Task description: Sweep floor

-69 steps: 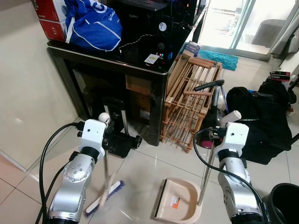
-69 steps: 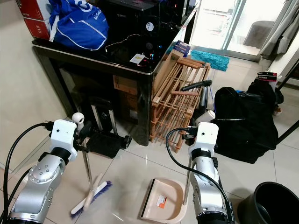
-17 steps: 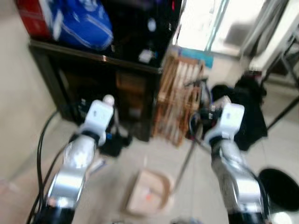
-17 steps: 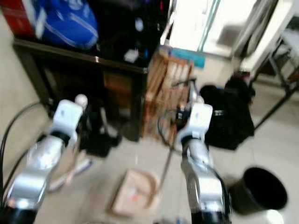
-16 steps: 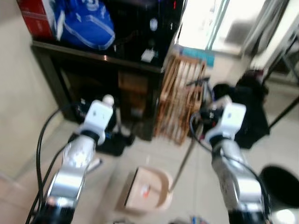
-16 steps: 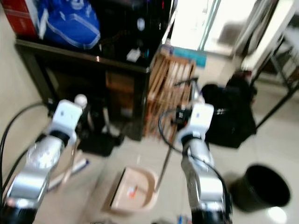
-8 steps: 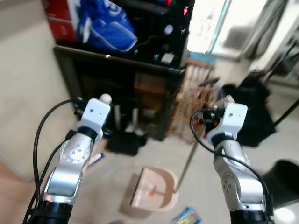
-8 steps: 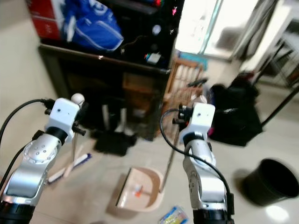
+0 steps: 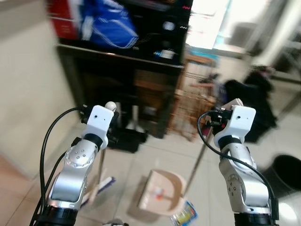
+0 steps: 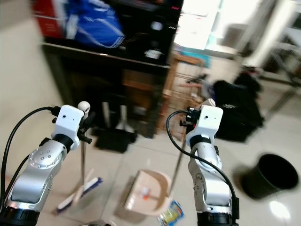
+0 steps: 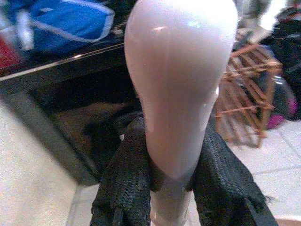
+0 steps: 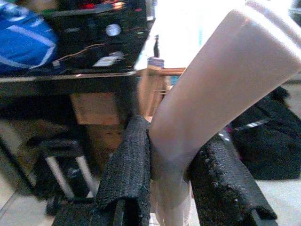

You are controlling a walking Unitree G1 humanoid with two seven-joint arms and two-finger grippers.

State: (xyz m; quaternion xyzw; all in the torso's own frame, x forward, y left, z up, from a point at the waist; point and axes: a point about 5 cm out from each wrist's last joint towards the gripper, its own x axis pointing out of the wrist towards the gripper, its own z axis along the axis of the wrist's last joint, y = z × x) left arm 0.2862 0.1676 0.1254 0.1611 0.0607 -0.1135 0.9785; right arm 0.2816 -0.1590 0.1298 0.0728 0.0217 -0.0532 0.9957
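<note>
A glossy beige tiled floor [image 9: 141, 160] stretches under a tall black table [image 9: 117, 61], which carries a blue fabric bag [image 9: 110, 26] and a red box [image 9: 61, 21] on its top. Beside the table leans a wooden slatted rack [image 9: 195, 110], with a black bag [image 9: 256, 108] lying further to the robot's right. A round black bin [image 10: 273, 181] stands on the floor at the right, well apart from the arms.

The beige plastic dustpan [image 9: 160, 195] is held just above the tiles between the two silver arms, with an orange label inside it. Its thin metal pole rises up to the right gripper [image 12: 169, 174], whose jaws pinch the pale handle [image 12: 211, 89] just below its flattened end. A colourful blue and yellow wrapper [image 9: 185, 214] lies on the floor just beside the dustpan's near edge.

The broom [image 10: 80, 193], with its white head and blue bristles, sits on the floor to the left of the dustpan. Its upright metal shaft runs up to the left gripper [image 11: 169, 174], whose jaws clamp the shaft under the rounded white knob [image 11: 181, 70].
</note>
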